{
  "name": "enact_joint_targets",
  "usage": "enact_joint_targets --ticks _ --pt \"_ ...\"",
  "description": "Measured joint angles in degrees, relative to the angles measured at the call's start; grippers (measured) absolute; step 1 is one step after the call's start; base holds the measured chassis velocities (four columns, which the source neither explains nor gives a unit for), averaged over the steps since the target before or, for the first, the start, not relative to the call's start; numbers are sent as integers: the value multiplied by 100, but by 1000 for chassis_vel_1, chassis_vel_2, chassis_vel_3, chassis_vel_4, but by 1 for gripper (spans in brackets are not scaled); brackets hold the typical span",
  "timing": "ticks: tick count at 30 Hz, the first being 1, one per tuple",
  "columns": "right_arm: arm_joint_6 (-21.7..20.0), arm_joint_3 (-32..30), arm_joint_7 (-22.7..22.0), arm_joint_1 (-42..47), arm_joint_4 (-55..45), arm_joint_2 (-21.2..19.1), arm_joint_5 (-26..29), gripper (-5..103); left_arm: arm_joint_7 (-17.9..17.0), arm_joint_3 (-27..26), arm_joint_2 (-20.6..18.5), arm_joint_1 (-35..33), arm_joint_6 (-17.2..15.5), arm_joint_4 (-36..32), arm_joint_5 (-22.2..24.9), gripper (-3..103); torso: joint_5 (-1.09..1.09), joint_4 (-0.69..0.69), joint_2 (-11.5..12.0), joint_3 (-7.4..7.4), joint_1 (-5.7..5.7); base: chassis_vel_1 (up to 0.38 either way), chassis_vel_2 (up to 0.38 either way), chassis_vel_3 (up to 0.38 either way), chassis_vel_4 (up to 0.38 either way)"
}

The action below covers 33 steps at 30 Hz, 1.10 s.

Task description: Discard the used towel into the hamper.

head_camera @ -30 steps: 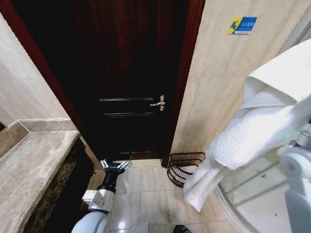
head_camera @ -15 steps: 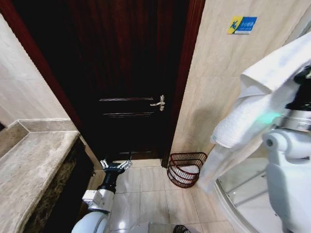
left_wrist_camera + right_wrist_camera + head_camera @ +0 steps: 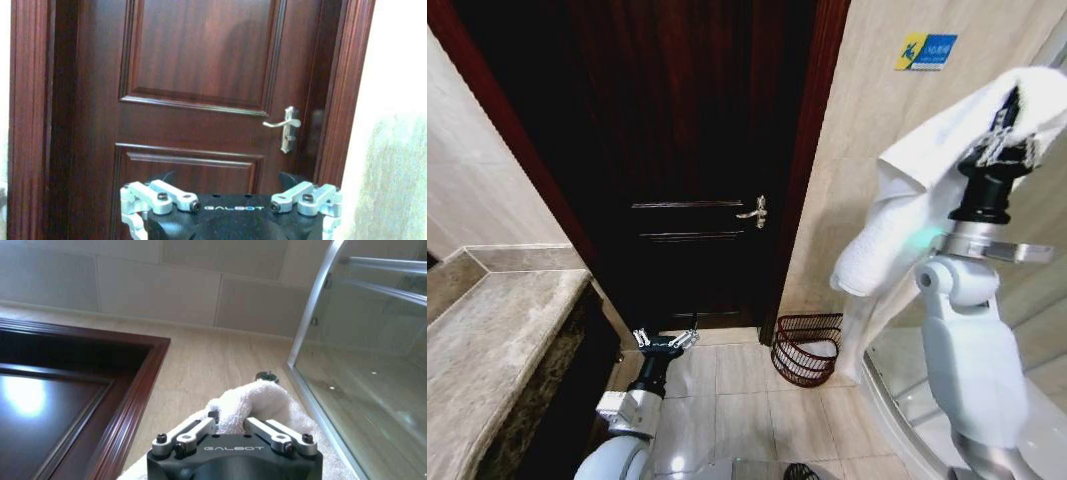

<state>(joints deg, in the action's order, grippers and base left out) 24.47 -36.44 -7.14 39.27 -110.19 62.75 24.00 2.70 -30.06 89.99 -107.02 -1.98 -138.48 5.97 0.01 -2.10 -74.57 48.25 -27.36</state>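
Right claw (image 3: 1005, 128) raised high, pinching towel (image 3: 897, 210); towel's long axis hangs down wall-side. Hamper (image 3: 809, 348) on floor at wall foot beside door (image 3: 687, 150), well below and left of claw. Left claw (image 3: 665, 340) spread, parked low; right nearer.

- Bathroom, tiled in beige on walls (image 3: 867, 180) and floor (image 3: 727, 400).
- Glass shower enclosure (image 3: 373, 355) on the right.
- Marble vanity counter (image 3: 487, 350) on the left.
- Dark wooden door (image 3: 200, 90) with lever handle (image 3: 285, 125).
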Motion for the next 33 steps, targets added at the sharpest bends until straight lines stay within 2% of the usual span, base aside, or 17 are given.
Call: enact_joint_targets --ticks 20,33 --pt "84 371 0 -876 403 -253 73 6 0 0 0 0 0 0 0 100 -1 0 -1 0 1 0 0 0 0" --pt "167 463 108 -1116 598 -265 66 6 0 0 0 0 0 0 0 100 -1 0 -1 0 1 0 0 0 0"
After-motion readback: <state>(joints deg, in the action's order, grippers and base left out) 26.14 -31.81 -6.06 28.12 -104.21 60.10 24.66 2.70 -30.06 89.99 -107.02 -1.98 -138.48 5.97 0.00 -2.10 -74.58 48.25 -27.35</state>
